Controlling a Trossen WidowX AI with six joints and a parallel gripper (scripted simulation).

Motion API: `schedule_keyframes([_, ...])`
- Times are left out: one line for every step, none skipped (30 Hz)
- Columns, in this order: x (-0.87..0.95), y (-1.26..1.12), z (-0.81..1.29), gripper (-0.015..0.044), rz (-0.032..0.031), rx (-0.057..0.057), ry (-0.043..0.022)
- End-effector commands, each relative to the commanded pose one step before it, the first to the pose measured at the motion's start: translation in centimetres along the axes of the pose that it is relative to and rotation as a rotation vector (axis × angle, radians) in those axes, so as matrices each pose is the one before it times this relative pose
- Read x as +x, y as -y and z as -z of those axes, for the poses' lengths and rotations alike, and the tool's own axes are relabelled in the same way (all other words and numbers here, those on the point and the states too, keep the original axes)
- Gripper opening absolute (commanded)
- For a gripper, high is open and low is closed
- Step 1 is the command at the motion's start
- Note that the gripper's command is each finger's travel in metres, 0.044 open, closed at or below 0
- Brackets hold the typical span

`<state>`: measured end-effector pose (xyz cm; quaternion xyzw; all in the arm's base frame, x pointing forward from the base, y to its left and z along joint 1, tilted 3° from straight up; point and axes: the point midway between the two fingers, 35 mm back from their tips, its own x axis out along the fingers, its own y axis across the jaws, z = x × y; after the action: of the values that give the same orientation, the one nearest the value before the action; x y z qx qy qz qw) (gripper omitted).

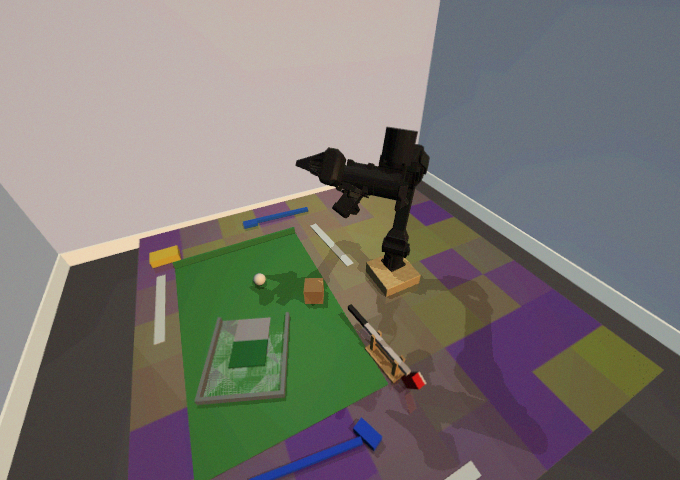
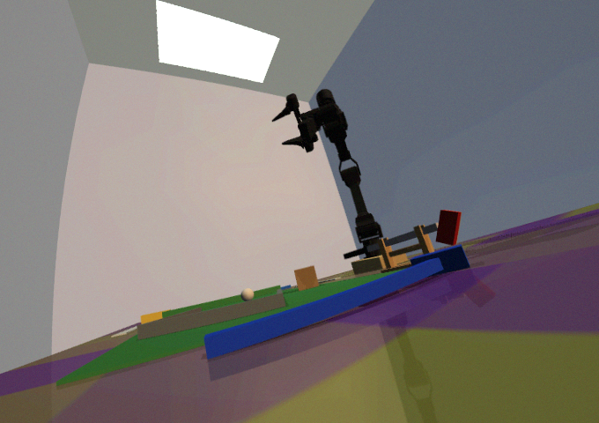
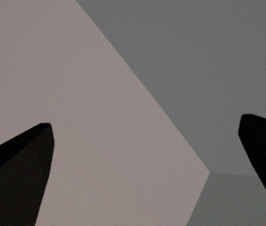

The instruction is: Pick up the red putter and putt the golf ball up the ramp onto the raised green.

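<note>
Black and many-jointed, the robot arm (image 1: 400, 217) (image 2: 358, 199) stands on a pale wooden block (image 1: 393, 278) (image 2: 367, 265) and reaches out high above the floor. Its gripper (image 1: 296, 163) (image 2: 277, 131) (image 3: 150, 128) has the two fingers spread wide, with nothing held between them; the wrist view shows only walls and a patch of ceiling beyond the tips.

The red-headed putter (image 1: 384, 345) (image 2: 447, 227) lies across the uprights of a small wooden stand (image 1: 380, 362) (image 2: 425, 239) at the edge of the green mat (image 1: 250, 438) (image 2: 106, 361). Its black grip points toward the arm's side, and the red head sticks out past the stand's far end, raised off the floor.

On the mat, the white golf ball (image 1: 259, 279) (image 2: 247, 294) sits near an orange-brown cube (image 1: 313, 290) (image 2: 306, 278), well apart from the putter. The ramp and raised green (image 1: 248, 353) have a grey border (image 1: 286, 362) (image 2: 210, 317) along three sides, and the ball is off them, beyond the open end.

Around the mat lie a yellow block (image 1: 164, 256) (image 2: 153, 317), a blue bar (image 1: 276, 217) and a larger blue T-shaped piece (image 1: 318, 457) (image 2: 325, 308). White strips (image 1: 159, 309) (image 1: 331, 245) rest on the patchwork floor at either side.
</note>
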<state>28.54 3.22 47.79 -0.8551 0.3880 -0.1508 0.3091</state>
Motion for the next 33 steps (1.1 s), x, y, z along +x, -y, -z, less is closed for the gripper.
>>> schedule_keyframes([0.053, 0.093, -0.191, 0.0426, 0.00754, -0.0021, 0.00263])
schedule_keyframes([0.160, 0.265, -0.586, 0.0440, 0.02218, -0.0062, 0.00889])
schedule_keyframes([0.270, 0.396, -1.018, 0.0440, 0.03541, -0.0103, 0.01811])
schedule_keyframes([0.342, 0.400, -1.300, 0.0440, 0.04010, -0.0122, 0.02736])
schedule_keyframes([0.361, 0.306, -1.362, 0.0440, 0.03655, -0.0114, 0.03302])
schedule_keyframes([0.380, 0.207, -1.415, 0.0440, 0.03261, -0.0104, 0.03836])
schedule_keyframes([0.399, 0.103, -1.460, 0.0440, 0.02835, -0.0091, 0.04336])
schedule_keyframes([0.418, -0.004, -1.495, 0.0440, 0.02378, -0.0075, 0.04797])
schedule_keyframes([0.435, -0.114, -1.520, 0.0440, 0.01896, -0.0055, 0.05218])
schedule_keyframes([0.452, -0.225, -1.535, 0.0440, 0.01394, -0.0033, 0.05596])
schedule_keyframes([0.384, -0.349, -1.543, 0.0440, 0.01031, 0.0013, 0.05999])
schedule_keyframes([0.396, -0.459, -1.542, 0.0440, 0.00494, 0.0040, 0.06283])
schedule_keyframes([0.408, -0.568, -1.531, 0.0440, -0.00051, 0.0068, 0.06519])
schedule_keyframes([0.418, -0.674, -1.510, 0.0440, -0.00599, 0.0098, 0.06705])
schedule_keyframes([0.428, -0.777, -1.479, 0.0440, -0.01144, 0.0131, 0.06844])
schedule_keyframes([0.436, -0.874, -1.438, 0.0440, -0.01680, 0.0165, 0.06936])
schedule_keyframes([0.443, -0.966, -1.389, 0.0440, -0.02205, 0.0201, 0.06982])
schedule_keyframes([0.449, -1.052, -1.332, 0.0440, -0.02713, 0.0238, 0.06985])
schedule_keyframes([0.453, -1.130, -1.267, 0.0440, -0.03199, 0.0276, 0.06948])
schedule_keyframes([0.455, -1.200, -1.196, 0.0440, -0.03662, 0.0315, 0.06873])
schedule_keyframes([0.530, -1.148, -1.124, 0.0440, -0.04081, 0.0357, 0.06785])
schedule_keyframes([0.527, -1.202, -1.042, 0.0440, -0.04497, 0.0398, 0.06654])
schedule_keyframes([0.521, -1.244, -0.954, 0.0440, -0.04875, 0.0439, 0.06485])
schedule_keyframes([0.512, -1.276, -0.865, 0.0440, -0.05219, 0.0480, 0.06293])
schedule_keyframes([0.500, -1.298, -0.776, 0.0440, -0.05528, 0.0520, 0.06082])
schedule_keyframes([0.485, -1.310, -0.688, 0.0440, -0.05801, 0.0561, 0.05857])
schedule_keyframes([0.468, -1.313, -0.601, 0.0440, -0.06038, 0.0600, 0.05622])
schedule_keyframes([0.449, -1.306, -0.518, 0.0440, -0.06241, 0.0639, 0.05380])
schedule_keyframes([0.427, -1.291, -0.439, 0.0440, -0.06410, 0.0678, 0.05136])
schedule_keyframes([0.402, -1.267, -0.365, 0.0440, -0.06539, 0.0714, 0.04887])
schedule_keyframes([0.265, -1.241, -0.114, 0.0440, -0.05374, 0.0607, 0.03751])
schedule_keyframes([0.166, -0.740, -0.040, 0.0440, -0.03285, 0.0374, 0.02208])
schedule_keyframes([0.057, -0.244, -0.007, 0.0440, -0.01100, 0.0126, 0.00728])
